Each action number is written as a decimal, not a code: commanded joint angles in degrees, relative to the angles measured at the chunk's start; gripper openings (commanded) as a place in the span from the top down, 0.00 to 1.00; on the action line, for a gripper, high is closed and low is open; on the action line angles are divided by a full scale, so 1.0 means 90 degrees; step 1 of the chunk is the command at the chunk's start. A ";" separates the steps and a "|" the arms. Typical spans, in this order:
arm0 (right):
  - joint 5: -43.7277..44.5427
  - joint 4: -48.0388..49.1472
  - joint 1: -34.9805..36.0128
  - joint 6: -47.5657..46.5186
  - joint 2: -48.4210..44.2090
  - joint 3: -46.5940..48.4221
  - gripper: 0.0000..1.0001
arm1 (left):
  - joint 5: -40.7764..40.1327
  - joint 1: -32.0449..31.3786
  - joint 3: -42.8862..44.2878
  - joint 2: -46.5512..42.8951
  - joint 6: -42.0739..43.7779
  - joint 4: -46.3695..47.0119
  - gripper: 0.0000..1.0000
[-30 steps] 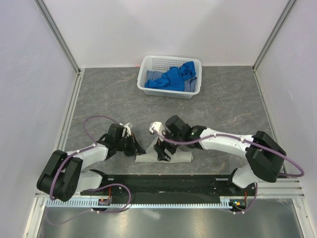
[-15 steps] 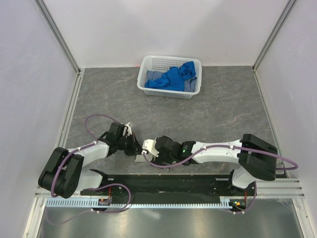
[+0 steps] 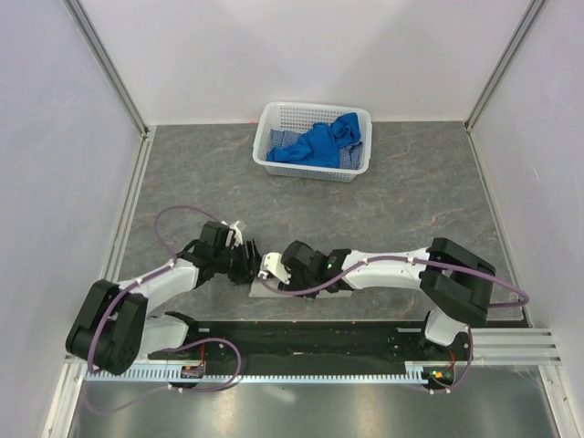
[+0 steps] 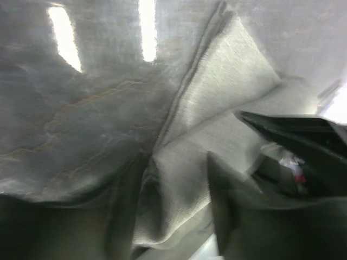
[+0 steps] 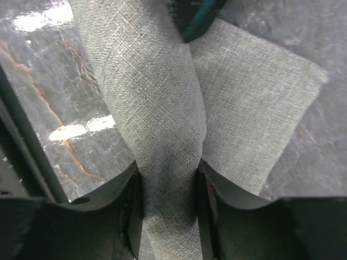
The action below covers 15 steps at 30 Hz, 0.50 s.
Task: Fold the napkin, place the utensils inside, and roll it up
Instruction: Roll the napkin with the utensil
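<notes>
The grey-beige napkin [image 3: 315, 294] lies as a narrow roll along the table's near edge, mostly under my right arm. In the right wrist view the roll [image 5: 157, 108] runs straight between the fingers, and my right gripper [image 5: 168, 211] is closing on it, one pad on each side. My left gripper [image 3: 248, 266] sits at the roll's left end. Its fingers stand apart in the left wrist view, open, with a loose fold of napkin [image 4: 217, 108] bulging between them around the left gripper [image 4: 176, 211]. The right gripper [image 3: 276, 281] is just beside the left one. The utensils are hidden.
A white basket [image 3: 315, 108] holding bright blue cloths [image 3: 319, 141] stands at the back of the grey table. The black base rail [image 3: 310, 333] runs directly in front of the roll. White walls close in both sides.
My right arm has lowered onto the roll, and its jaws are closing on it. The left gripper, shut before, has opened at the roll's left end.
</notes>
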 commanded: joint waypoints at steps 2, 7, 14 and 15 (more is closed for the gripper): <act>-0.2187 -0.0886 -0.0626 0.0084 0.0379 0.0537 0.59 | -0.1373 0.0052 0.0317 -0.0988 0.0206 -0.1004 0.25; -0.3683 -0.1218 -0.1289 0.0357 0.0867 0.0849 0.61 | -0.2205 0.0081 0.0278 -0.1604 0.0177 -0.1473 0.20; -0.5674 -0.1716 -0.1974 0.0728 0.1775 0.1494 0.61 | -0.1494 0.0072 -0.0141 -0.2453 0.0314 -0.0987 0.21; -0.5841 -0.1746 -0.2110 0.0758 0.1979 0.1533 0.61 | -0.1348 0.0062 -0.0210 -0.2686 0.0294 -0.0831 0.21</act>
